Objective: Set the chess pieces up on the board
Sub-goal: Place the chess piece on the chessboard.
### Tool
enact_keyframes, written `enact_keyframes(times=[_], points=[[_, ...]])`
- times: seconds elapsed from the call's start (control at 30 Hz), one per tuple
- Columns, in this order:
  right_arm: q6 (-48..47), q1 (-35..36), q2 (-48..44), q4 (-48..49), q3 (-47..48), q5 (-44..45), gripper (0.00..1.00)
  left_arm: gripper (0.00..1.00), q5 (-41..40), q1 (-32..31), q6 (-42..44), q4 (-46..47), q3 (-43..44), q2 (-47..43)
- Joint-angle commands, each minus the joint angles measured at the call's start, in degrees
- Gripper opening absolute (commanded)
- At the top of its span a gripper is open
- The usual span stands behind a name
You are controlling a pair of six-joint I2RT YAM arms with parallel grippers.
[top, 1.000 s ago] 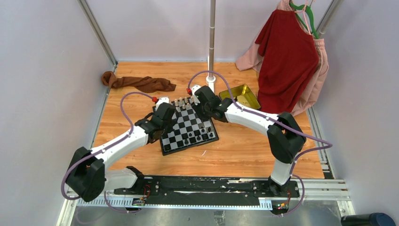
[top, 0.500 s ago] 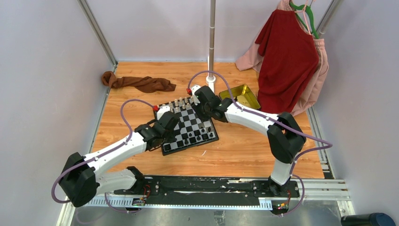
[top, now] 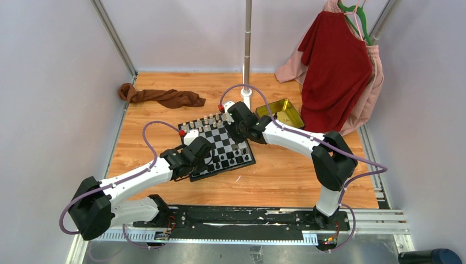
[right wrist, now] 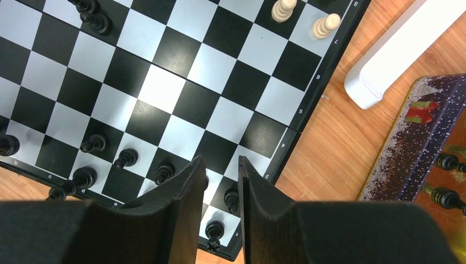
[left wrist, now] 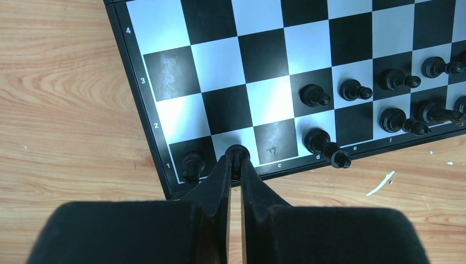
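Drop point lying straight below: left gripper (left wrist: 234, 163), the nearer arm, pinched shut on an upright black piece (left wrist: 236, 150) over the near-row white square (left wrist: 245, 137) beside the corner piece (left wrist: 190, 163) of the board (left wrist: 217, 55), right gripper (right wrist: 220, 165) parted, empty, across the board.

My two arms (top: 137, 176) are white tubes joined by chunky black housings, each trailed by a looping purple cable (top: 158, 122) with a red plug (top: 182, 132). My left hand (left wrist: 235, 160) and right hand (right wrist: 220, 165) both end in two matte black wedge fingers (right wrist: 184, 192). Both bases are bolted to a black plate (top: 242, 215) at six o'clock.
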Motion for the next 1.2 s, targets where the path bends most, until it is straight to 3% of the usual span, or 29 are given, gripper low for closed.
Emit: enact_keyframes(times=[0.0,0.97,1.17], points=[[0.7,-0.9,-1.2,0.4,-1.1,-0.6,0.33,0.0,-1.9,-0.8,-2.0,-0.8,-0.6,-0.5],[0.8,-1.3,-1.1,0.8,-1.7,-1.2,0.33,0.0,-2.5,-2.5,-2.5,1.4,-2.0,3.2],[0.8,-1.3,-1.0,0.7,-1.4,-1.2,0.33,0.1,-1.7,-2.8,-2.2,1.2,-1.9,2.7]])
